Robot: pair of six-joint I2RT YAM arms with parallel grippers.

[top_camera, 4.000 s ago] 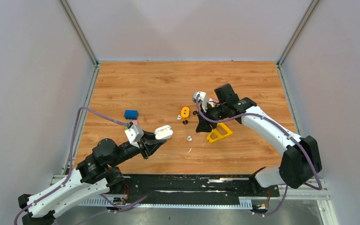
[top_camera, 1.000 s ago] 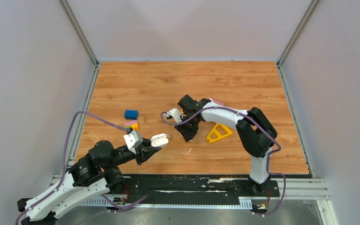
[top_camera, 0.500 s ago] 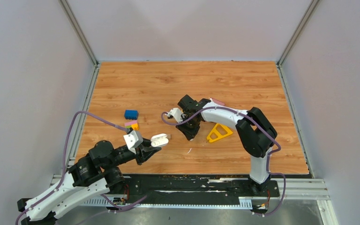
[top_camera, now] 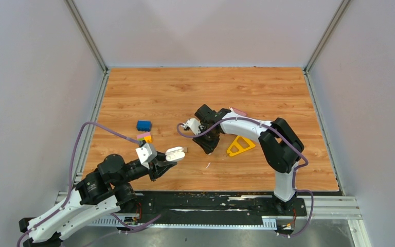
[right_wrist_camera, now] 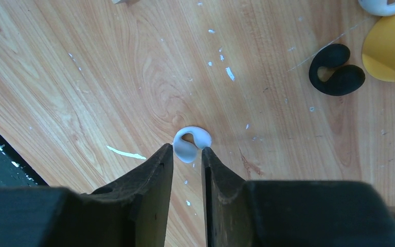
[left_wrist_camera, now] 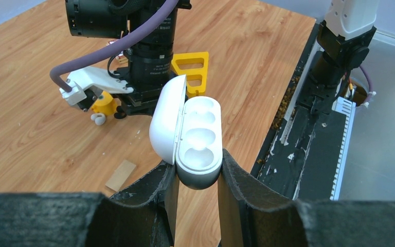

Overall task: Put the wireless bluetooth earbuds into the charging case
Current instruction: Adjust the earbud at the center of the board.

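My left gripper (top_camera: 167, 159) is shut on the open white charging case (top_camera: 175, 153) and holds it above the table; in the left wrist view the case (left_wrist_camera: 198, 131) shows three empty wells between my fingertips (left_wrist_camera: 197, 165). My right gripper (top_camera: 209, 147) points down at the table. In the right wrist view its narrow jaws (right_wrist_camera: 186, 152) straddle a white earbud (right_wrist_camera: 191, 143) that lies on the wood. A black earbud (right_wrist_camera: 337, 69) lies to the right, and another white earbud (right_wrist_camera: 385, 4) at the top edge. The fourth bud is hidden.
A yellow triangle (top_camera: 240, 145) lies right of my right gripper. An orange piece (left_wrist_camera: 104, 103) sits under the right wrist. A blue block (top_camera: 144, 125) and a pink-and-orange block (top_camera: 145, 137) lie at left. A small tan block (left_wrist_camera: 121, 175) lies near the case.
Since four seconds ago my right gripper has swung left and down onto the white earbud, and my left arm has drawn back slightly with the case. Only my right gripper has moved in the last second.
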